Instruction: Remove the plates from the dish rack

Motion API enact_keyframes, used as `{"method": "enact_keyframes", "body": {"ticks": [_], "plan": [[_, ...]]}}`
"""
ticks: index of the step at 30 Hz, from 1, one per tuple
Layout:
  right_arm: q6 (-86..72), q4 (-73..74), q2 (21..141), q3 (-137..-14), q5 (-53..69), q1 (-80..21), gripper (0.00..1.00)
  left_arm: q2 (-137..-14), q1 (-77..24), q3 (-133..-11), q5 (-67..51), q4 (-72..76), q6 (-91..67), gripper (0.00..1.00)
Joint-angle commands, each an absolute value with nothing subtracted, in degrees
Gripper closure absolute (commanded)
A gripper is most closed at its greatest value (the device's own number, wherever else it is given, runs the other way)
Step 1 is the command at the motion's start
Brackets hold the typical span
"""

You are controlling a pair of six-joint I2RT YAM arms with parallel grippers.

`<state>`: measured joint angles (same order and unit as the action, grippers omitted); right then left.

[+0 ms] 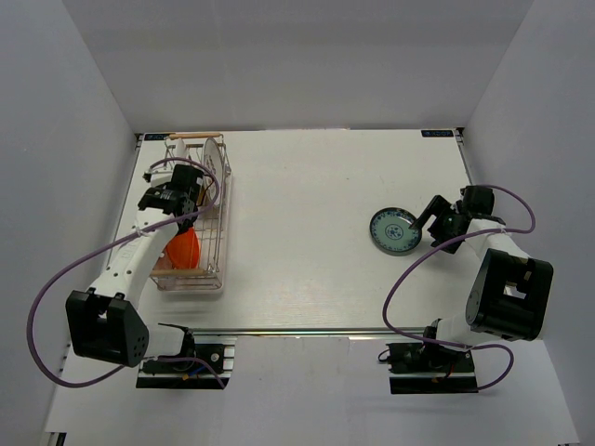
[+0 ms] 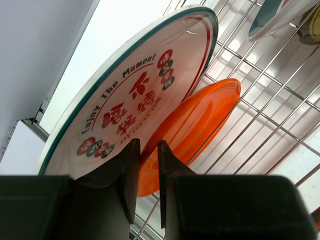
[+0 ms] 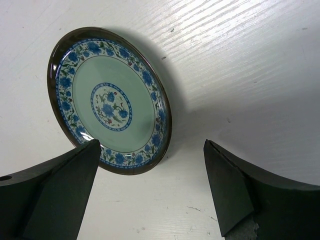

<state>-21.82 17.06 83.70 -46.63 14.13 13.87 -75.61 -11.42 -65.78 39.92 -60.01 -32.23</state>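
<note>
A: Found the left claw (image 2: 146,147) down inside the dish rack (image 2: 270,115), over at the left side of the surface (image 1: 307,232).

B: Saw that too. Had its fingers drawn close together, nipped onto the rim of the orange plate (image 2: 200,120).

A: Stood tilted on edge among the wires, just beside the white plate (image 2: 125,95) with the teal rim and the red and green marks.

B: Touching each other?

A: Overlapped in the wrist view, but couldn't tell about contact. Caught the edge of a third plate (image 2: 272,17) farther along the rack as well.

B: And over on the right?

A: Picked out the blue patterned plate (image 3: 107,100) lying flat on the surface, well apart from the rack.

B: Spotted the right claw (image 3: 151,145) just beside it. Fingers spread wide, gripping nothing at all.
</note>
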Motion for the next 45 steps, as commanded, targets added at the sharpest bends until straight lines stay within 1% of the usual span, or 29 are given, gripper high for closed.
{"method": "enact_keyframes", "body": {"ticks": [1, 5, 8, 16, 21, 29, 34, 40, 44, 45], "plan": [[-21.36, 18.19, 82.62, -48.78, 13.45, 13.89, 0.11, -73.57, -11.51, -68.55, 39.81, -61.17, -34.72, 1.00], [-21.53, 18.72, 82.53, -48.87, 12.92, 13.97, 0.11, -73.13, -11.51, -71.27, 44.46, -64.06, -36.65, 1.00], [-21.53, 18.72, 82.35, -48.87, 12.83, 13.89, 0.11, -72.51, -11.51, -72.77, 44.39, -63.29, -34.55, 1.00], [-21.80, 19.25, 82.35, -49.13, 12.83, 13.89, 0.11, -69.44, -12.04, -74.88, 37.45, -61.52, -30.68, 1.00], [-21.71, 19.60, 82.53, -49.39, 13.01, 13.80, 0.11, -68.38, -12.04, -76.64, 35.77, -63.28, -29.09, 1.00], [-21.71, 19.77, 82.18, -49.66, 14.32, 13.71, 0.11, -63.29, -12.04, -78.04, 26.54, -60.47, -25.58, 1.00], [-21.36, 19.78, 80.69, -50.01, 16.43, 13.80, 0.11, -62.49, -12.04, -81.30, 28.56, -62.22, -25.31, 1.00], [-20.04, 19.60, 77.61, -51.33, 19.77, 13.54, 0.11, -63.72, -12.04, -86.22, 35.68, -64.42, -27.15, 1.00], [-19.42, 19.34, 76.47, -53.17, 26.70, 13.10, 0.11, -63.72, -12.04, -89.99, 35.25, -62.06, -26.99, 1.00], [-19.34, 19.16, 76.38, -53.61, 30.20, 12.92, 0.11, -63.63, -12.04, -90.43, 34.20, -60.14, -26.90, 1.00]]}}
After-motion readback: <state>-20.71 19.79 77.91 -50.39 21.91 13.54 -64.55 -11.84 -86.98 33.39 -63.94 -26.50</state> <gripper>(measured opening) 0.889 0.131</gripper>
